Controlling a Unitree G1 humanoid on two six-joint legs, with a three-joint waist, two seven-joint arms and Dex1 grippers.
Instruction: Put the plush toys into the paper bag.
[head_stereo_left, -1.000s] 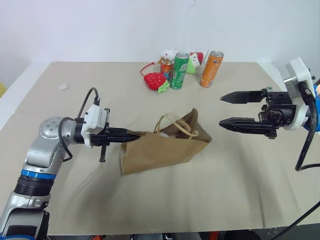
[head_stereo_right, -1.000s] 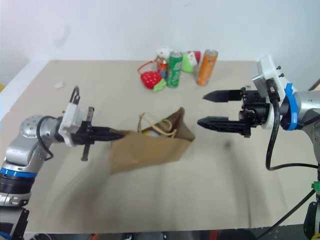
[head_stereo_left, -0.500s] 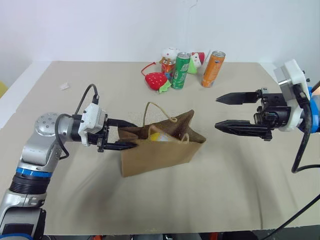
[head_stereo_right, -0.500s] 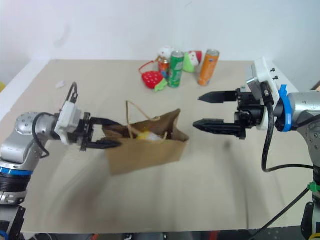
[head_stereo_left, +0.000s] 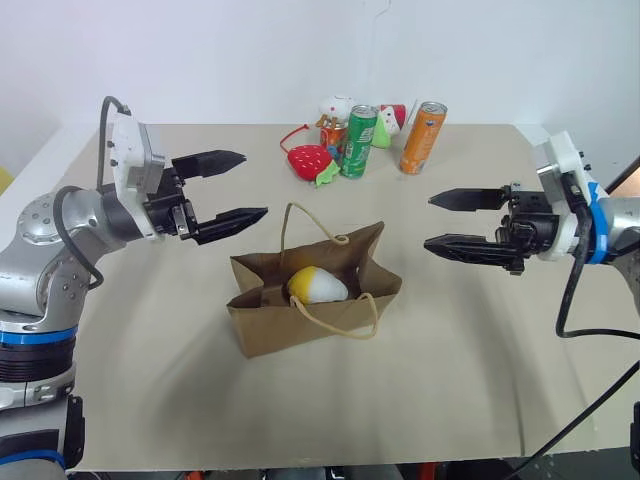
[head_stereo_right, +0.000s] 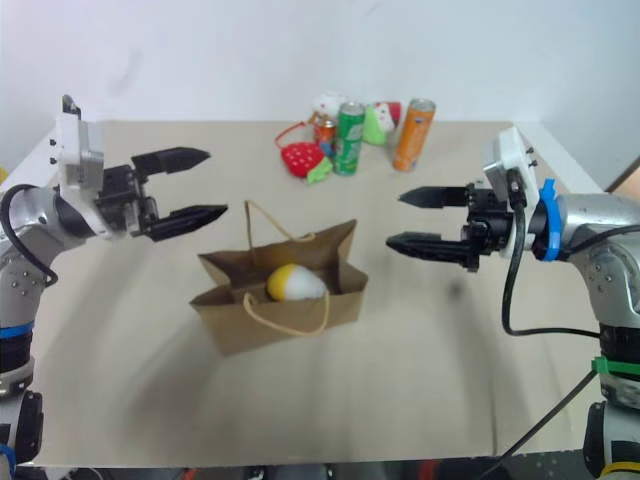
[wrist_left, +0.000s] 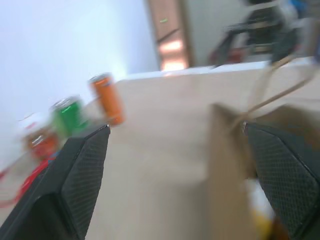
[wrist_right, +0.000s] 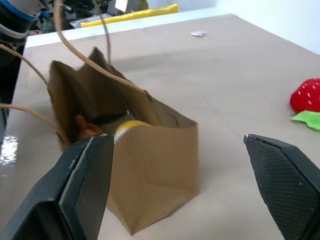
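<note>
Head views: the paper bag (head_stereo_left: 312, 300) stands near the middle of the table (head_stereo_left: 470, 390), mouth up, one cord handle arching above it and the other draped over its near wall. The yellow plush ball (head_stereo_left: 316, 285) lies inside, its white end toward the robot's right. The left gripper (head_stereo_left: 232, 187) hangs above and to the left of the bag, fingers spread and holding nothing; the right gripper (head_stereo_left: 447, 221) hangs level to the bag's right, also spread and empty, well apart from it. The strawberry plush (head_stereo_left: 311, 160), the green can (head_stereo_left: 359, 141) and the orange can (head_stereo_left: 422, 137) stand at the far edge.

Left wrist view: the spread fingers (wrist_left: 80, 172) frame the bag's rim and a handle, close by. Judged risk: a finger could hook the cord loop and tip the light bag.

Right wrist view: between the spread fingers (wrist_right: 86, 190) the bag's creased end wall faces the camera; behind it sit the yellow ball and a bit of brown fuzz, probably the brown plush (wrist_right: 86, 131). Judged risk: with nothing holding it, the leaning, crumpled bag may fold or topple at any nudge, spilling the toys.
</note>
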